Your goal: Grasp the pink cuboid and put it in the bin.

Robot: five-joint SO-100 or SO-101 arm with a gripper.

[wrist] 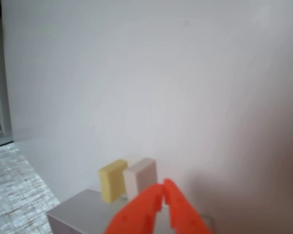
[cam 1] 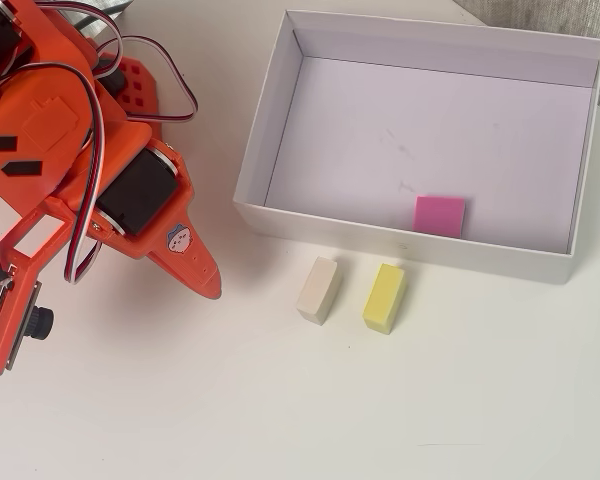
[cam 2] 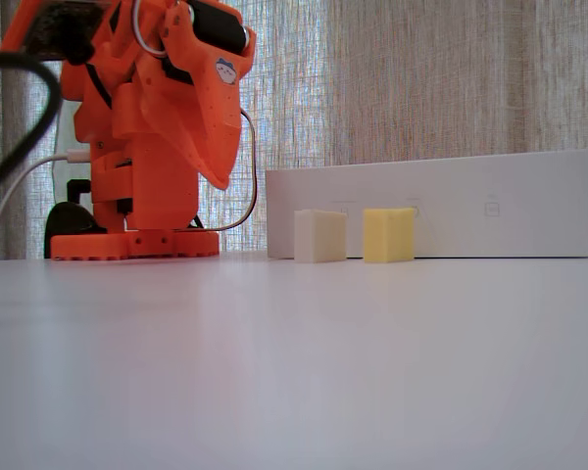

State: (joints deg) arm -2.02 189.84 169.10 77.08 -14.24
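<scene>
Table [cam 2: 294, 372]: a pale, bare surface is seen stretching from the fixed view's foreground back to the blocks and the bin.
Arm [cam 1: 70, 170]: an orange body with black motors and looped cables is seen at the left of the overhead view; it is raised above the table and kept well apart from the blocks.
Fingers [wrist: 164, 191]: the two orange tips are shown pressed together in the wrist view, with nothing held between them; in the overhead view they taper to a point [cam 1: 210, 285].
Cream block [cam 1: 319, 289]: it is set on the table just outside the bin's near wall, left of the yellow one in the overhead view.
Yellow block [cam 1: 385, 297]: it is placed just beside the cream block, a small gap being left between them; both are seen standing in front of the bin in the fixed view.
Bin [cam 1: 260, 150]: a white box with low walls is seen at the upper right of the overhead view.
Pink cuboid [cam 1: 439, 215]: it is found lying flat on the bin's floor, close against the near wall, toward the right; it is hidden by that wall in the fixed view.
Curtain [cam 2: 451, 78]: a woven fabric is seen behind everything.
</scene>
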